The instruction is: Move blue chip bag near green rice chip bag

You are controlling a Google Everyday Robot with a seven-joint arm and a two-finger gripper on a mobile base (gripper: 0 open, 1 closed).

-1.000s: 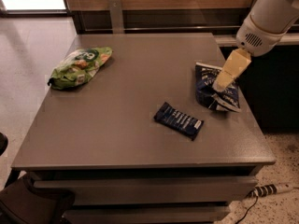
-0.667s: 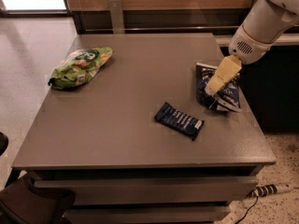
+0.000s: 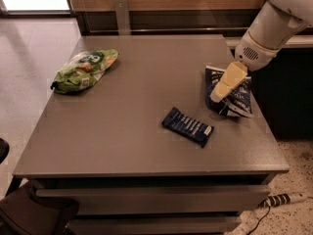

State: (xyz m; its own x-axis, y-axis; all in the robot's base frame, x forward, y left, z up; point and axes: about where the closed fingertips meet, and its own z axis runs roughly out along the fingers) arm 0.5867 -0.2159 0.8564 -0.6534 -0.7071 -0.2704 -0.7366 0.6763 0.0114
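The blue chip bag, wrinkly dark navy with white print, lies near the table's right edge. My gripper comes down from the upper right on a white arm, and its cream fingers sit over the bag's left part. The green rice chip bag, puffy light green with a round logo, lies at the far left of the table, well apart from the blue bag.
A smaller flat dark blue bar wrapper with white stripes lies mid-table, left of and nearer than the blue bag. The grey table has drawers below. A wood-panelled wall runs behind. A power strip lies on the floor at right.
My gripper has moved down and left along the blue chip bag, closer onto it. The bags and the wrapper have not moved.
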